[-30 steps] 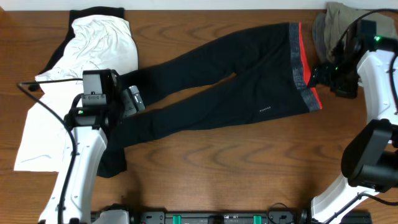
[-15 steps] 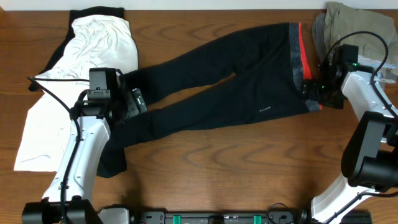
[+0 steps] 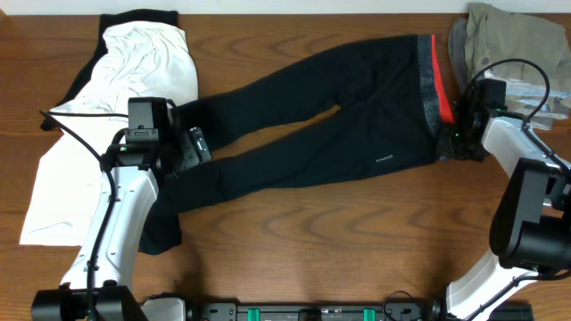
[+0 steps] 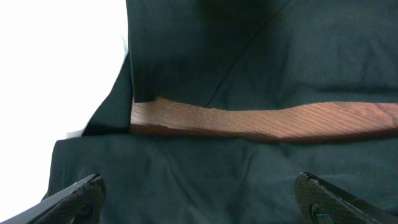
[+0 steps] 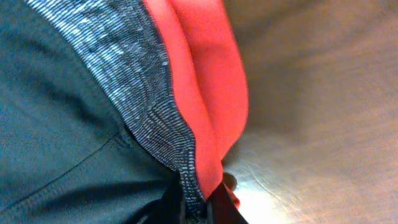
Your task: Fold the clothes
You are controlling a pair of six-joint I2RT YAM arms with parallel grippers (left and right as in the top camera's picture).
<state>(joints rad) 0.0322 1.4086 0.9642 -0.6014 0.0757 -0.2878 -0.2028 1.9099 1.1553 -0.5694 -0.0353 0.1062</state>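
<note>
Surface of brown wood carries several garments. Largest is a pair of black pants, laid flat and slanting across the middle, legs running left and waist to the right. A white shirt lies crumpled at the far left, partly under the leg ends, and a khaki garment is bunched in the top right corner.

Left end effector hangs over the lower legs with its fingers spread wide; its wrist view shows dark cloth below it and a strip of bare wood between the two legs, nothing gripped. Right end effector sits at the lower corner of the grey waistband, and its wrist view shows the fingers pinched on that band's edge beside the red lining.

By my reading, the step in hand is pulling the pants straight by the waistband corner. Next, the right fingers likely need to pull the waistband to the right and front, while the left hand stays still.
</note>
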